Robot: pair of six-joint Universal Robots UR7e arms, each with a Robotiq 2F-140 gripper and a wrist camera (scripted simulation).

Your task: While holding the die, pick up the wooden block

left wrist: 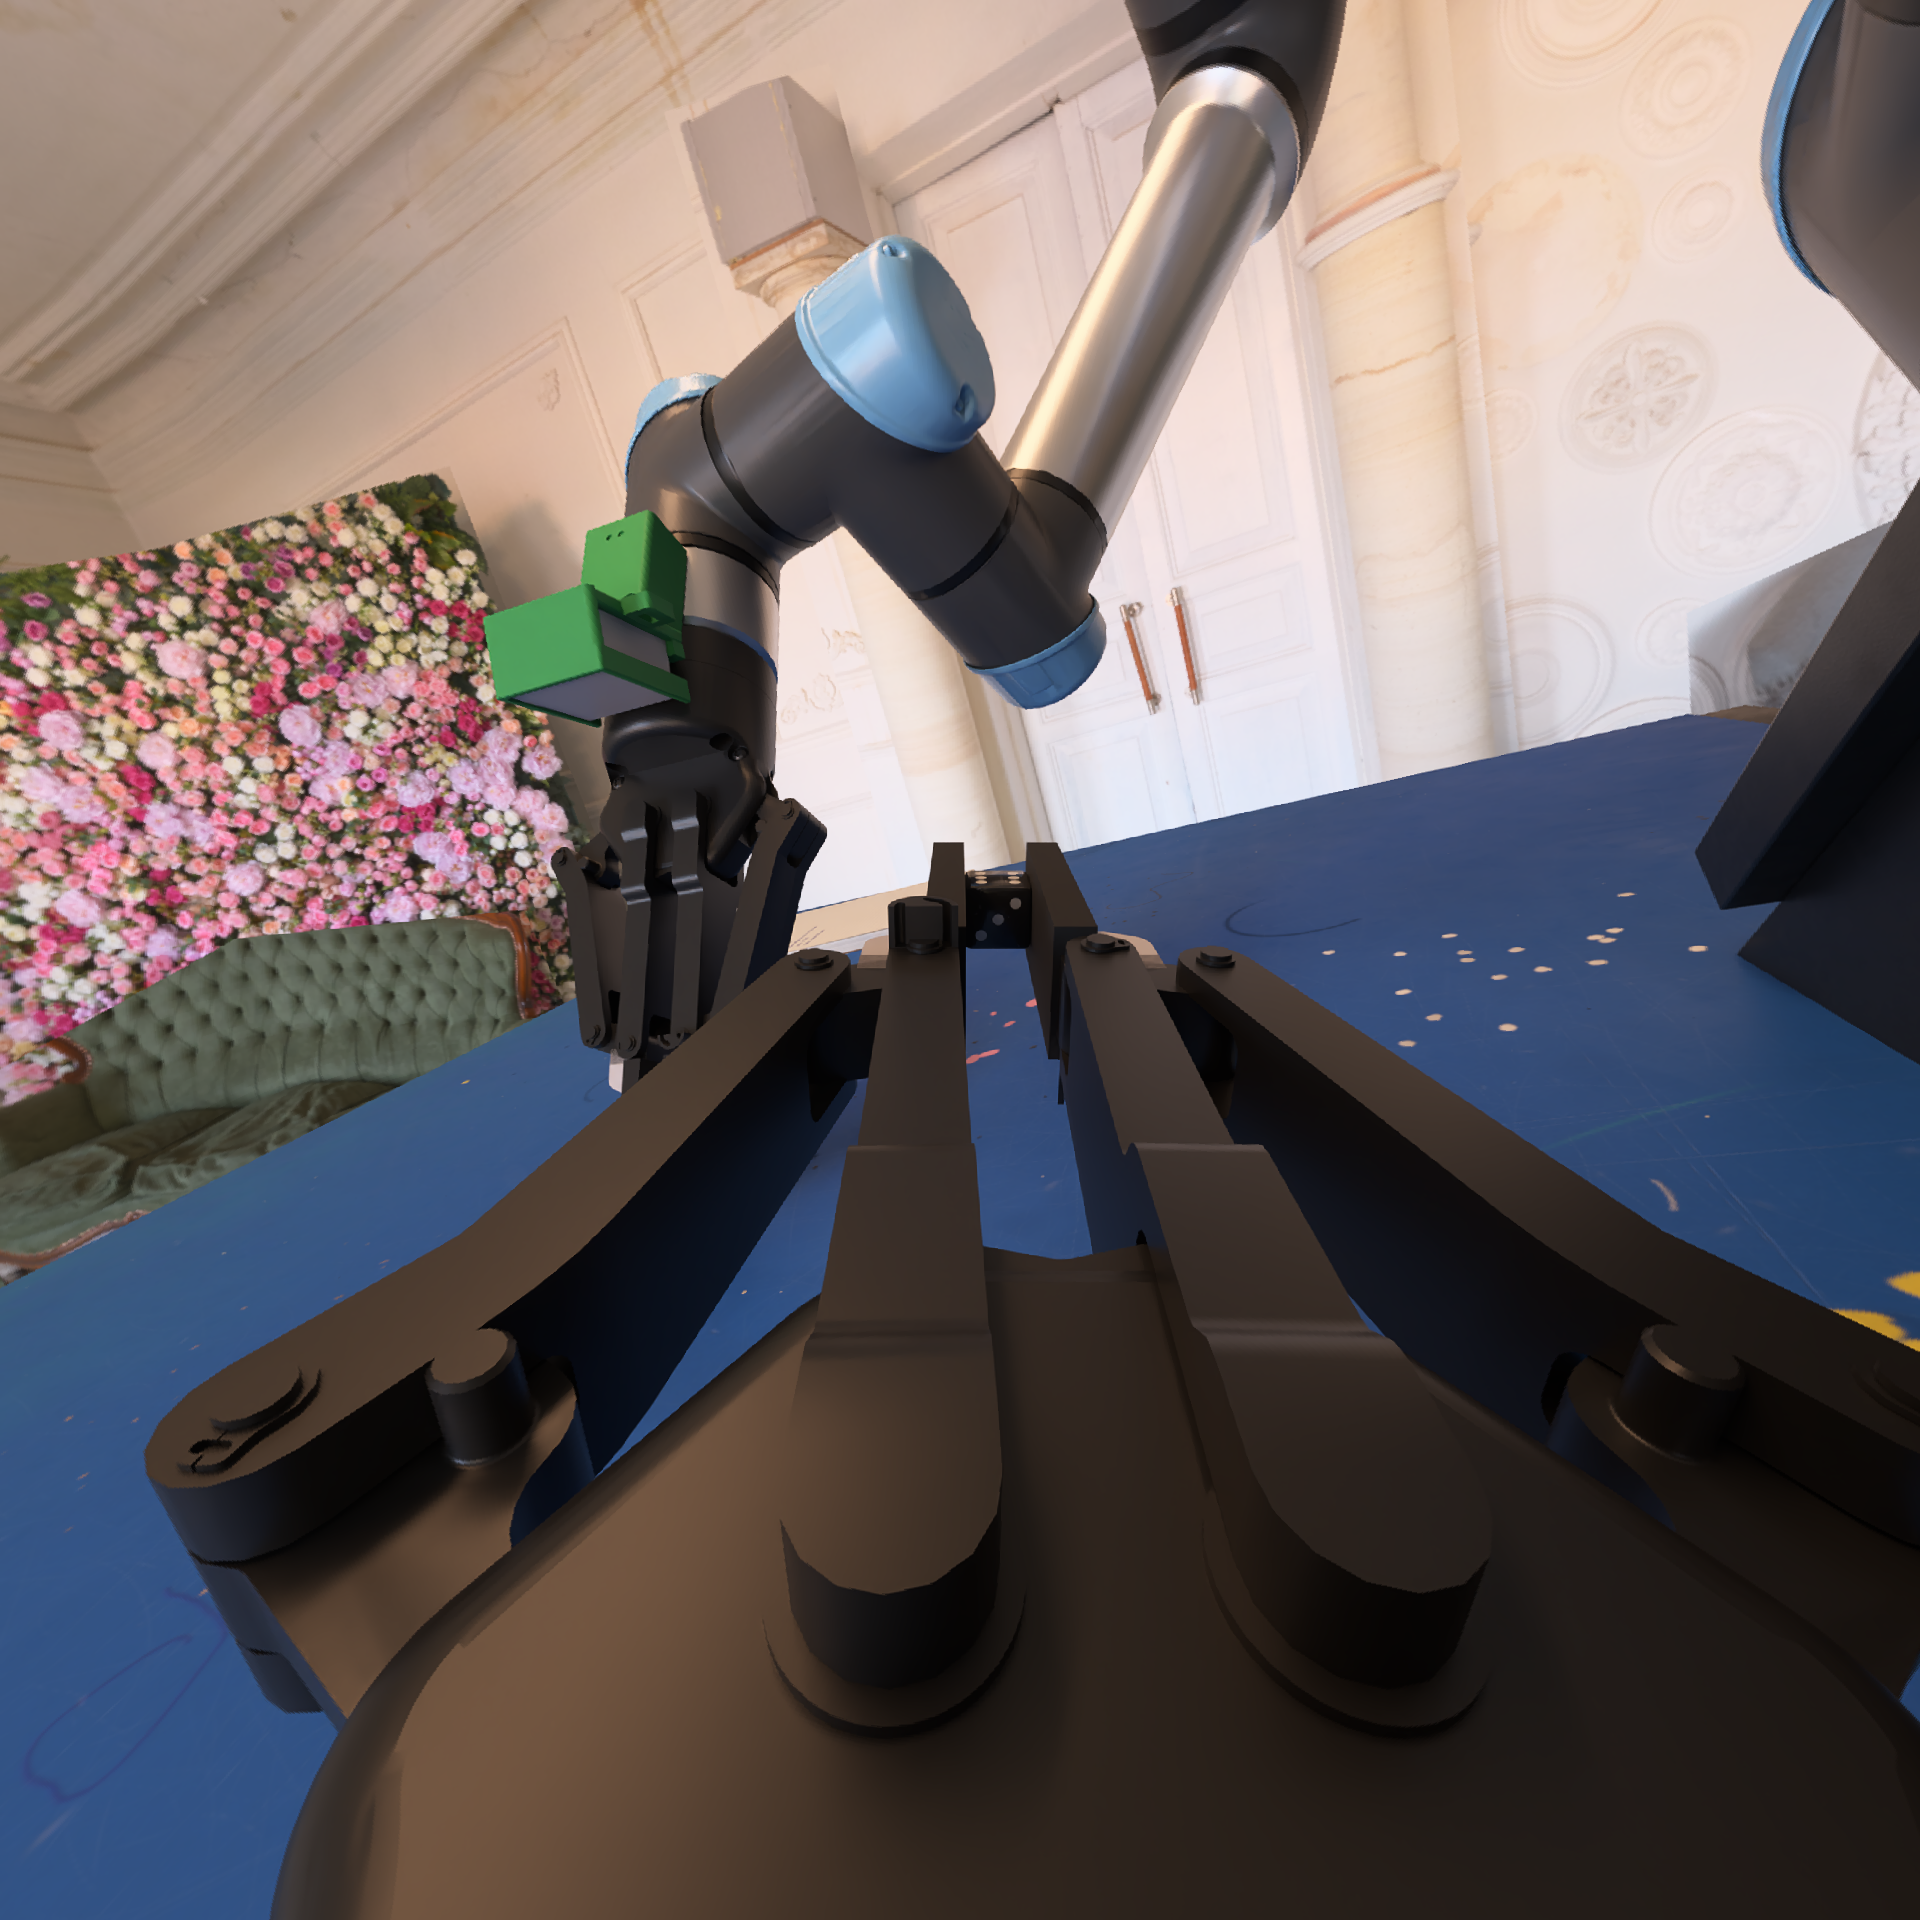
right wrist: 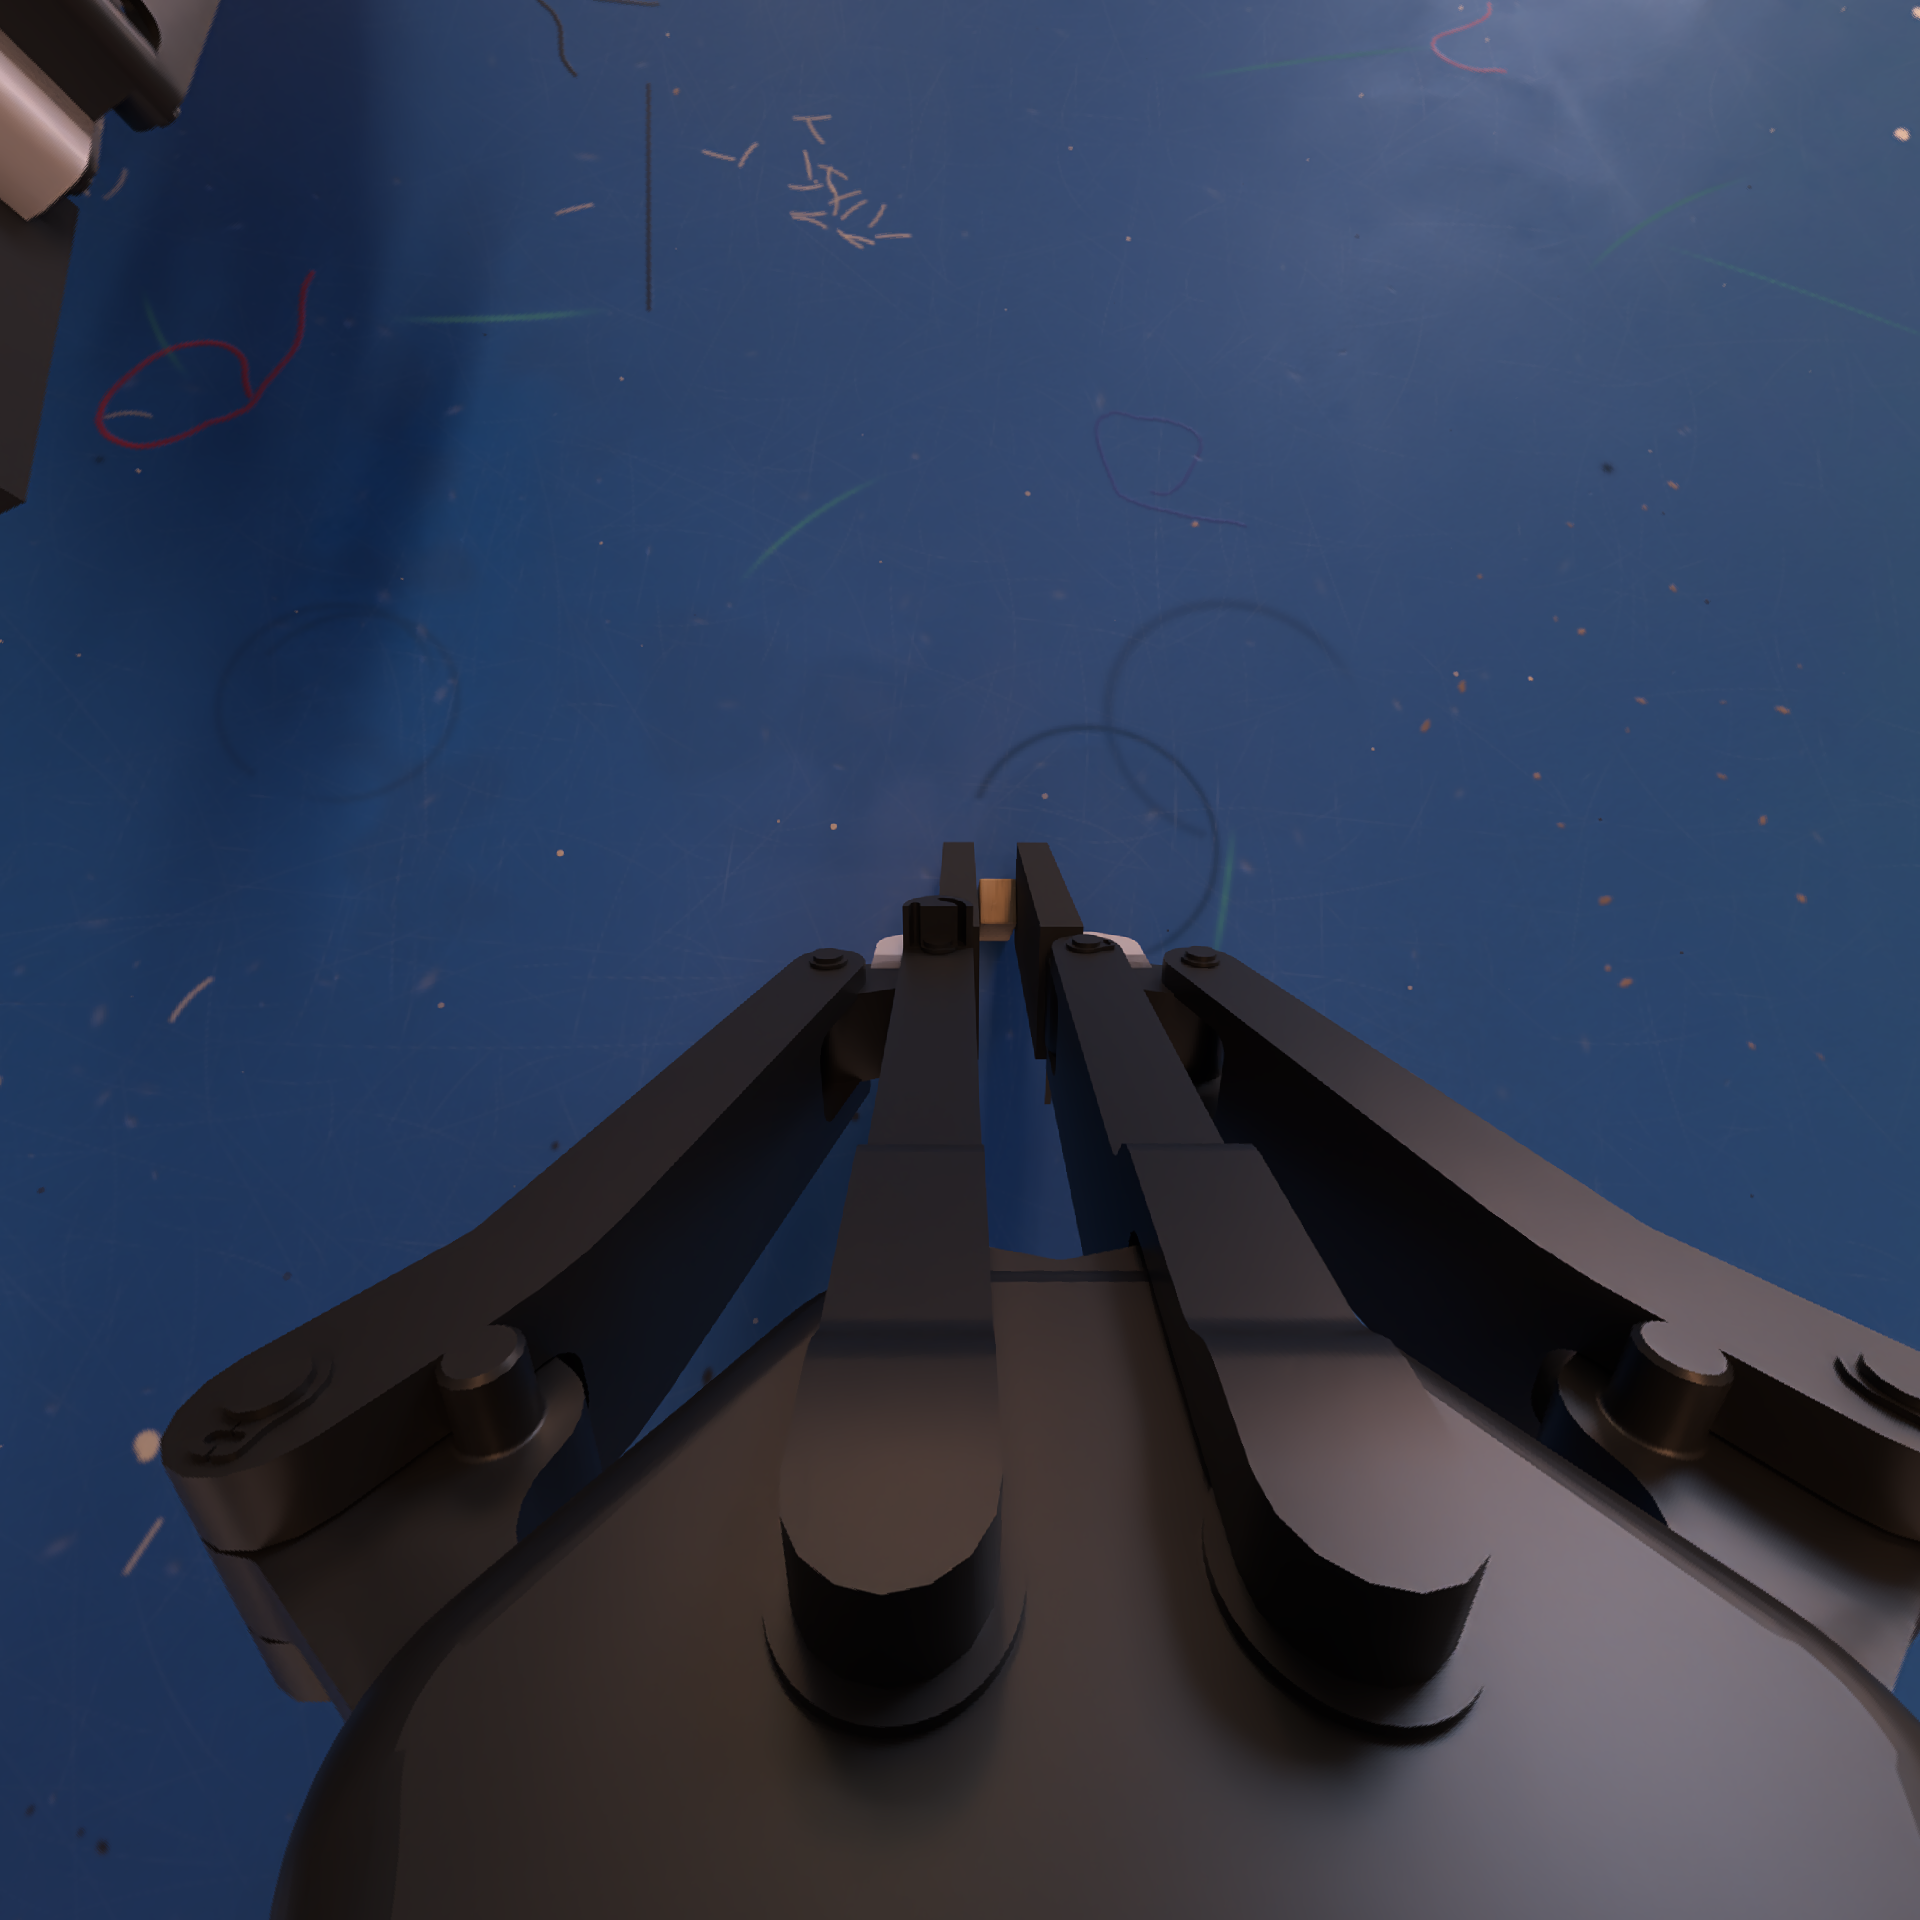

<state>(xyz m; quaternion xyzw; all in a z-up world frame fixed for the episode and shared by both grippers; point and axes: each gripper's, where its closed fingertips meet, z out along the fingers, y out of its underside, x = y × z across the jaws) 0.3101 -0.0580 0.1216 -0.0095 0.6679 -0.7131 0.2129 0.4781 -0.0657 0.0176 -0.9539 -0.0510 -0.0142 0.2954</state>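
My left gripper is shut on a black die with pale dots, held between its fingertips above the blue table. My right gripper is shut on a small light wooden block, pinched between its fingertips above the blue table. The right gripper also shows in the left wrist view, pointing down at the left with its fingers together; the block is hidden there.
The right arm with a green wrist box reaches across the back. A dark base block stands at the right. Part of the left arm shows in the right view's top left corner.
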